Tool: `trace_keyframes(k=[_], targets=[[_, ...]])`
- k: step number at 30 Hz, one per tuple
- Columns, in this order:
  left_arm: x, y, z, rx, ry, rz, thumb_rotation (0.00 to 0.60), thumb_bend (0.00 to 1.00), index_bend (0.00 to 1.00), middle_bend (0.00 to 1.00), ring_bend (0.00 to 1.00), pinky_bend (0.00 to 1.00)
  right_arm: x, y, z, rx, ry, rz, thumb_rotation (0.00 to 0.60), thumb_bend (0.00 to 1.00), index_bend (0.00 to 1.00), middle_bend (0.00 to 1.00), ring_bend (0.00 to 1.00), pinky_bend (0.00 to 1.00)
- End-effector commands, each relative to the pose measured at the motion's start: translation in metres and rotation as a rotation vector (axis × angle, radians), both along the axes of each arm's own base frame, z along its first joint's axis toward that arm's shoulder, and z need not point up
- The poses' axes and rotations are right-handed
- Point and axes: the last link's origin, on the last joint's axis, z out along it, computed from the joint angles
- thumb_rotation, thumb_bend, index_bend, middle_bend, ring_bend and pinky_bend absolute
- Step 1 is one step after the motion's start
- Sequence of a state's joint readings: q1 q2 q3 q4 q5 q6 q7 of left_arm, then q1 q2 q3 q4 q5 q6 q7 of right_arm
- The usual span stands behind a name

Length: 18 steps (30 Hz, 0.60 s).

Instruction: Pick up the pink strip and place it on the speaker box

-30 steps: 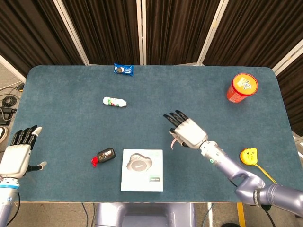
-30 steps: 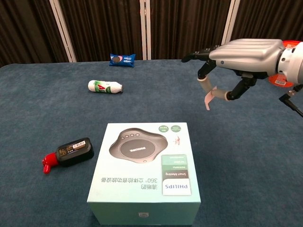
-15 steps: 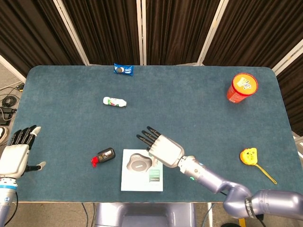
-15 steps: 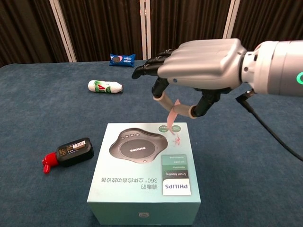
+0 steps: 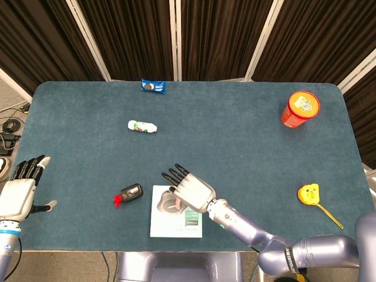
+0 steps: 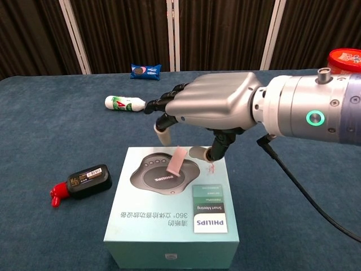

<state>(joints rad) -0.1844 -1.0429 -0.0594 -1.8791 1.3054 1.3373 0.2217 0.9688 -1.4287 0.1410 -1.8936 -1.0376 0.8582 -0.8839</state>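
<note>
Speaker box (image 6: 172,206) sits at the near edge of the blue worktop (image 5: 247,135), lid up, with a printed picture of a grey speaker on top. Pink strip (image 6: 175,161) lies on that lid, over the printed speaker, slightly tilted; from the chest view it appears to rest on the box with no finger touching it. Right robot hand (image 6: 211,106) hovers directly above the box, palm down, fingers (image 6: 163,103) spread forward and thumb bent downward beside the strip; it holds nothing. In the head view the same right robot hand (image 5: 189,188) covers the upper part of the box (image 5: 176,220) and hides the strip.

Left robot hand (image 5: 22,191) stands at the worktop's left edge, well apart from the box, fingers extended and apart, empty.

Other items: a black device with a red end (image 6: 82,182) lies just left of the box; a white bottle (image 6: 124,103) lies on its side further back; a blue snack packet (image 6: 145,70) sits near the far edge; a red cup (image 5: 300,108) stands at the far right; a yellow tape measure (image 5: 309,193) lies at the right.
</note>
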Motion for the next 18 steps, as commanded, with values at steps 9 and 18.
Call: trace_keyframes(k=[9, 18], targets=[[0.001, -0.001, -0.002, -0.006, -0.010, -0.007, 0.600, 0.00, 0.00, 0.00, 0.00, 0.00, -0.001, 0.000, 0.028, -0.080, -0.031, 0.033, 0.600, 0.28, 0.15, 0.00, 0.00, 0.00], [0.010, 0.011, -0.004, -0.055, -0.035, -0.060, 0.600, 0.12, 0.00, 0.00, 0.00, 0.00, -0.071, -0.017, 0.107, -0.271, -0.106, 0.088, 0.600, 0.28, 0.16, 0.00, 0.00, 0.00]])
